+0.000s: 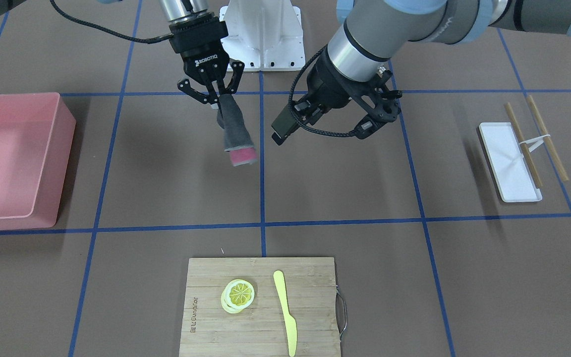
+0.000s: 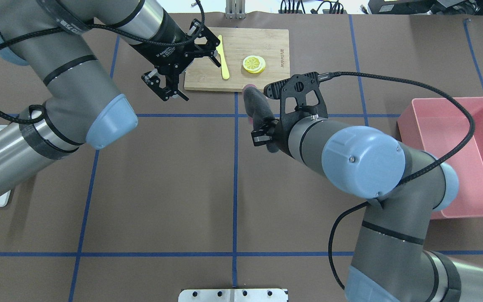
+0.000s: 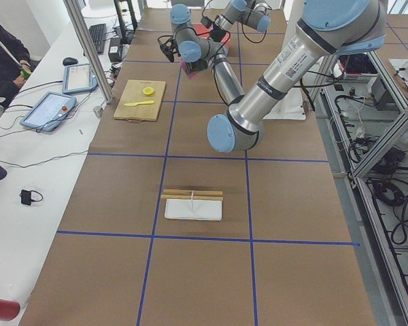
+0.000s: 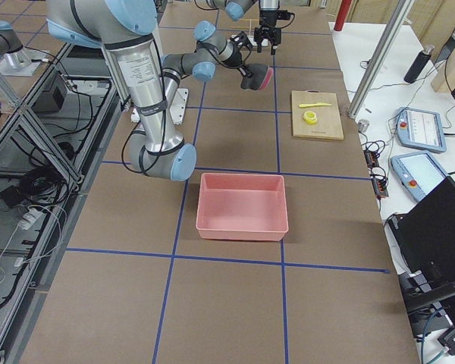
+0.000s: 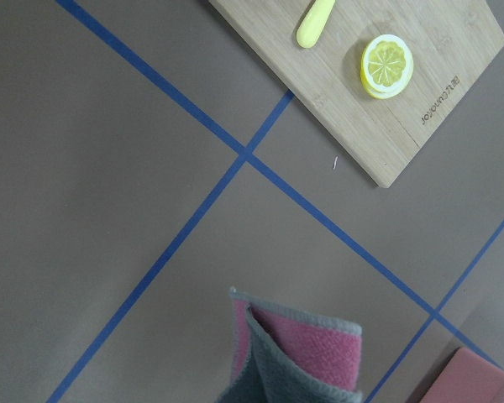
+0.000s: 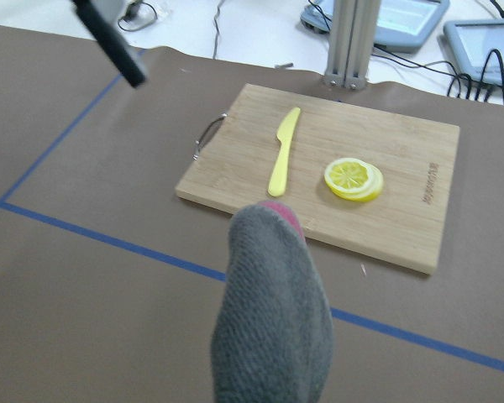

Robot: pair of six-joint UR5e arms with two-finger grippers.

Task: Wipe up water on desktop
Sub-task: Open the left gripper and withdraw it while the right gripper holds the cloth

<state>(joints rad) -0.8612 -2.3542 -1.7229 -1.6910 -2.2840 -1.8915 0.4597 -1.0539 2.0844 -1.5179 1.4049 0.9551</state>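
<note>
Hanging from the right gripper [image 1: 217, 99], whose two fingers are clenched on its top end, a folded cloth of grey towel fabric with a pink inner side [image 1: 236, 136] points down over the desktop [image 1: 166, 168] – the large flat matte brown surface divided by thin blue tape lines. The cloth is on the robot's side of the rectangular bamboo cutting board [image 1: 260, 327], near it but apart from it; I cannot tell if its lower end touches the surface. The left gripper [image 2: 199, 79] is well short of the same board, high above the bare desktop, with its jaws spread wide and nothing between them. On the board lie a round yellow lemon slice [image 1: 238, 293] and, beside it, a flat yellow plastic knife [image 1: 285, 310]. Well apart from the board, to the robot's right, stands a pink plastic bin [image 1: 65, 148] – and to the robot's left, a white rectangular tray [image 1: 506, 168] with two wooden sticks [image 1: 523, 144] across it.
</note>
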